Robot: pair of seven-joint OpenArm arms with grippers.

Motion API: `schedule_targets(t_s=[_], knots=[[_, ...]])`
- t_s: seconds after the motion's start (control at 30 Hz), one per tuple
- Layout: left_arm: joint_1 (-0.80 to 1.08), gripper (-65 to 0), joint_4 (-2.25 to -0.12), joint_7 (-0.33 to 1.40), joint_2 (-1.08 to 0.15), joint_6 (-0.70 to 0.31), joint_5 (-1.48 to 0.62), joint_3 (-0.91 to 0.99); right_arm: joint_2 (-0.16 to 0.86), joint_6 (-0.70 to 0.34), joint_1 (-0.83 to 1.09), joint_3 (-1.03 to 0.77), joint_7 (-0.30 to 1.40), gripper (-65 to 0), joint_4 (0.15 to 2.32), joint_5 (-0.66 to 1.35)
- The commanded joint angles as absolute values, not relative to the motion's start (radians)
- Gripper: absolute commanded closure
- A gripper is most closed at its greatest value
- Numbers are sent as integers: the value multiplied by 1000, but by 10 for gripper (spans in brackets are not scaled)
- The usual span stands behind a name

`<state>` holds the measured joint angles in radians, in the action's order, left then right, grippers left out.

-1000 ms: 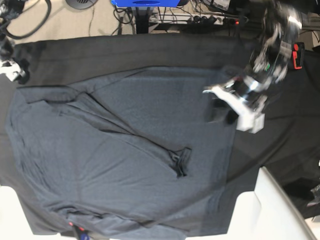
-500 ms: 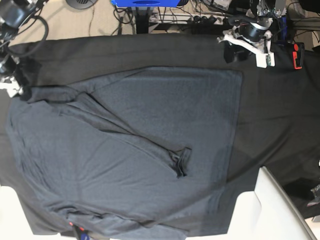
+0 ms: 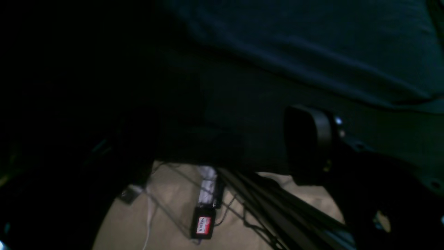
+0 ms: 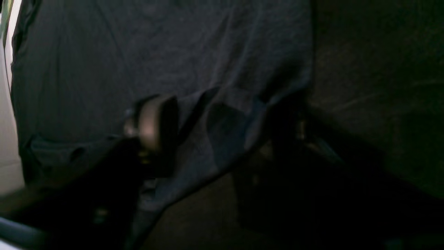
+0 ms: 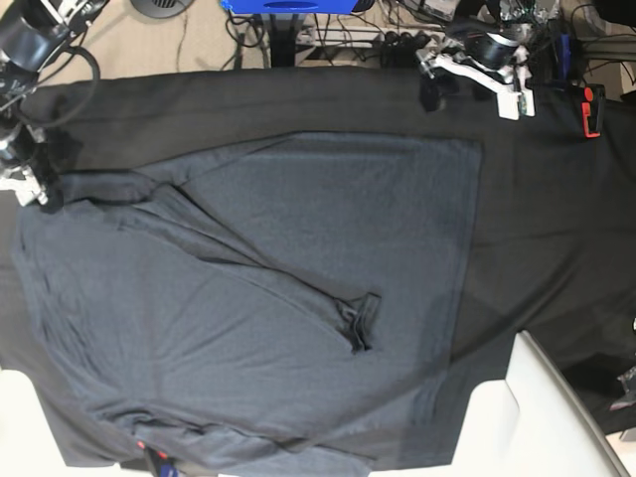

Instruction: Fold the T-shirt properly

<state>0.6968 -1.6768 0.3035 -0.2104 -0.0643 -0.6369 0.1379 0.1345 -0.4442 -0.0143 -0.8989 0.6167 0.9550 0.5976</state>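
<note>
I have pulled my left gripper [image 5: 459, 81] back from the T-shirt [image 5: 258, 308]. A second ago it was moving above the shirt's far-right corner; now it hangs over the far edge of the table [image 5: 556, 199], well apart from the fabric. In the left wrist view its fingers [image 3: 308, 139] stand apart with nothing between them, so that corner is let go. It lies flat and square, and I judge that side as still to be folded.

My right gripper [image 4: 222, 128] has meanwhile come down at the other end. In the right wrist view a raised flap of the shirt's edge sits between its fingers [image 4: 156, 121], which are closing around it; whether they already pinch the cloth I cannot tell. In the base view that gripper is at the left edge, touching the bunched fabric by the sleeve.

The T-shirt is spread on the black table covering, filling the left and middle of the base view. Its long axis runs left to right there: the straight hem faces right, and the collar end seems to be towards the left, though I cannot make out the neckline. One layer is already turned over along a diagonal crease, with a small folded tab [image 5: 362, 320] near the centre. The lower left part looks rumpled, but I expect the far side needs lifting next.
</note>
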Motion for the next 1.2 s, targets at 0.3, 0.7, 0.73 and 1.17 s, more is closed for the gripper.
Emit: schedule_targets(t_s=[0.3, 0.7, 0.73, 1.17], knots=[[699, -543, -1629, 286, -140, -93, -642, 245, 176, -435, -47, -898, 651, -8, 846, 582], [556, -543, -1506, 289, -101, -94, -642, 344, 174, -435, -44, -897, 671, -6, 848, 578], [541, -543, -1492, 289, -101, -94, -642, 344, 174, -435, -44, -897, 682, -6, 848, 578], [426, -541, -1379, 289, -82, -94, -642, 297, 174, -433, -44, -897, 714, -6, 848, 578]])
